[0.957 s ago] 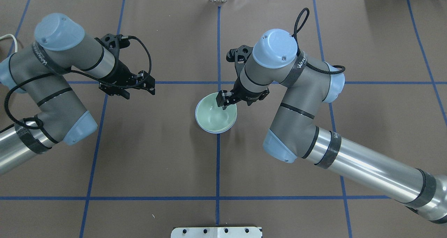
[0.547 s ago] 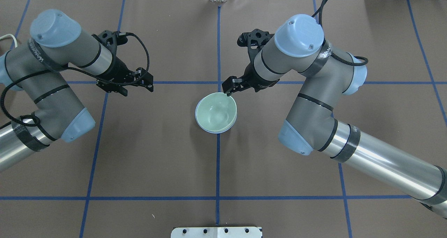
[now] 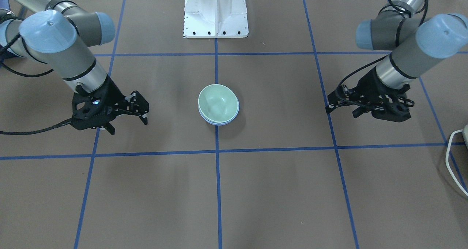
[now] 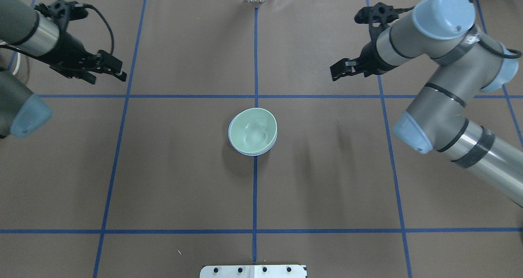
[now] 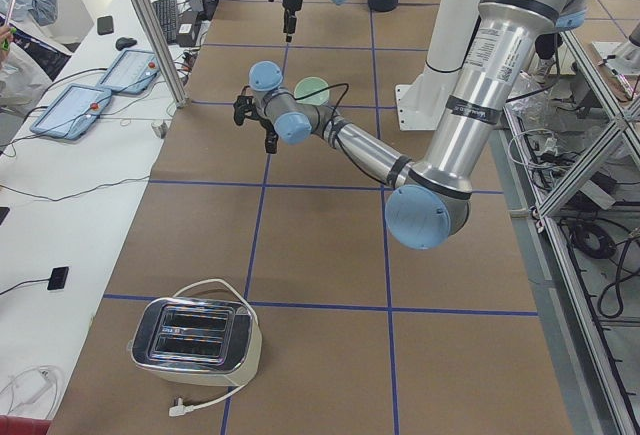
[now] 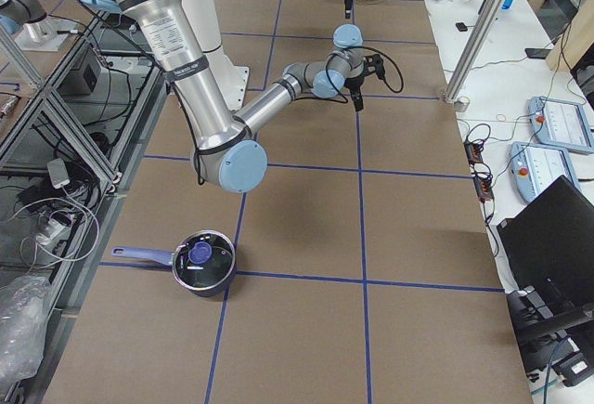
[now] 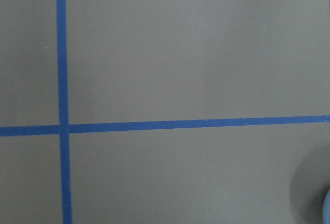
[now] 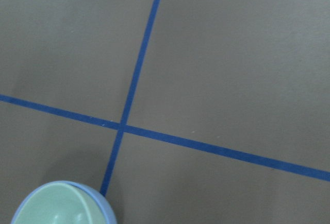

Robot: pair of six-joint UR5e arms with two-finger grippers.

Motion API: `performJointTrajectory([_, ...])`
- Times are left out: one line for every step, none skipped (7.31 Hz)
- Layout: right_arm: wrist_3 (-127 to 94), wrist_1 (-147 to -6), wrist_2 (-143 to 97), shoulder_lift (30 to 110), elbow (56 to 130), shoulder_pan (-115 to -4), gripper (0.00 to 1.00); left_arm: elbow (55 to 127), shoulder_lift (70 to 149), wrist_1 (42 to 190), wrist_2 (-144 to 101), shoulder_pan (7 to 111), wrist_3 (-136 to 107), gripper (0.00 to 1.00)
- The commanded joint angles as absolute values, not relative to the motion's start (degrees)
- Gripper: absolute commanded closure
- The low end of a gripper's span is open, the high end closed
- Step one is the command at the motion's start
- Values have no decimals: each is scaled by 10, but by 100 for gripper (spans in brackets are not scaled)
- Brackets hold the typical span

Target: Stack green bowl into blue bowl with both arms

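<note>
The green bowl point(image 4: 252, 130) sits nested inside the blue bowl point(image 4: 254, 153) at the table's centre, on the blue tape line. Only the blue bowl's rim shows under it. The same stack shows in the front view, green bowl point(image 3: 216, 101) in blue bowl point(image 3: 220, 123). My left gripper point(image 4: 107, 77) hangs open and empty far to the bowls' left. My right gripper point(image 4: 345, 74) hangs open and empty far to their right. In the front view the left gripper point(image 3: 342, 110) and right gripper point(image 3: 128, 124) flank the stack. The right wrist view catches the green bowl point(image 8: 56, 206) at its lower left.
The white base pedestal point(image 3: 215, 11) stands at the robot's side of the table. A toaster point(image 5: 195, 335) sits at the left end and a dark pot point(image 6: 202, 260) at the right end. A white cable point(image 3: 455, 157) lies by the left edge.
My right gripper has left the green bowl's rim, risen and drawn back far right. My left arm has drawn back to the left. The stacked bowls have not moved.
</note>
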State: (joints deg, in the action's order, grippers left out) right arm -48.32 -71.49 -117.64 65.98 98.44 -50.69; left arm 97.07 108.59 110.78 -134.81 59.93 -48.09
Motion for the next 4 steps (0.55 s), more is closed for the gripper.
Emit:
performJointTrajectory([-366, -723, -1223, 734, 991, -590, 0, 986, 1045, 1039, -1360, 659, -333, 2])
performJointTrajectory([-298, -743, -1248, 771, 994, -638, 0, 1012, 1019, 977, -1359, 687, -259, 2])
performJointTrajectory([-267, -753, -1251, 808, 999, -672, 0, 1035, 982, 933, -1358, 711, -186, 2])
performJointTrajectory([-245, -753, -1249, 848, 1005, -695, 0, 1040, 950, 923, -1359, 728, -145, 2])
